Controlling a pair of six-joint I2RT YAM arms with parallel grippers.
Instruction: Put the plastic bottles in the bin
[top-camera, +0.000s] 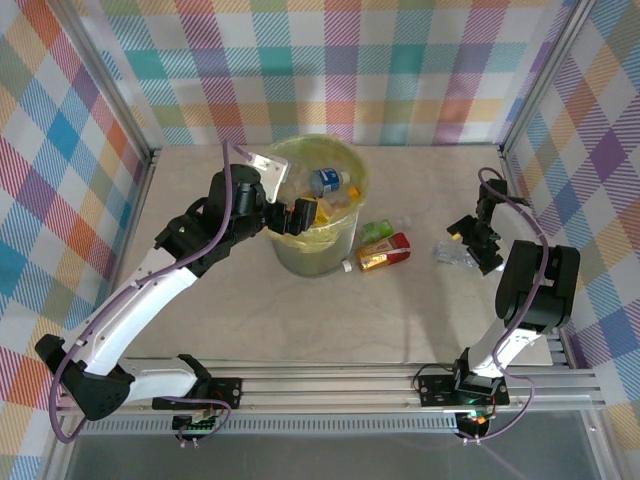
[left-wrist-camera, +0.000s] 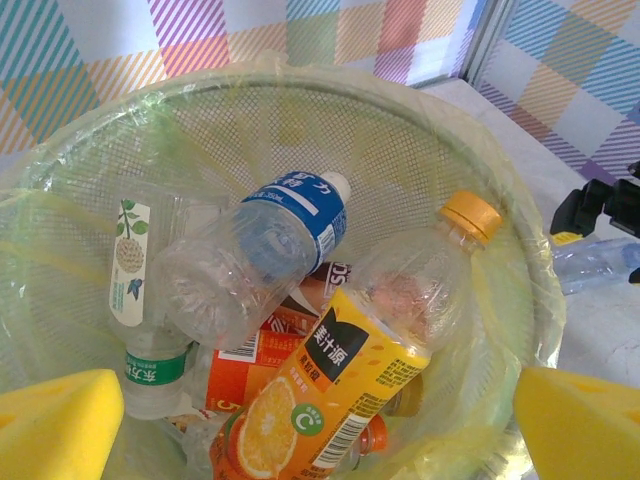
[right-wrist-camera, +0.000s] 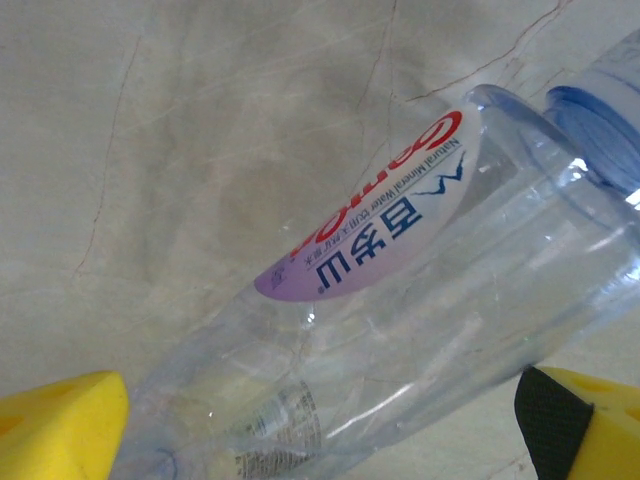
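The left gripper (top-camera: 298, 214) hangs open and empty over the bin (top-camera: 352, 168), which has bottles (left-wrist-camera: 290, 230) inside. Right of the bin, the right gripper (top-camera: 480, 246) is open around a clear bottle (right-wrist-camera: 400, 330). Next, I think, it should squeeze and lift.

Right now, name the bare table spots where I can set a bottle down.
Free: the near table in front of the bin, and the far right corner. Crowded: bin to right claw, where the green bottle, red-labelled bottle and clear bottle lie.
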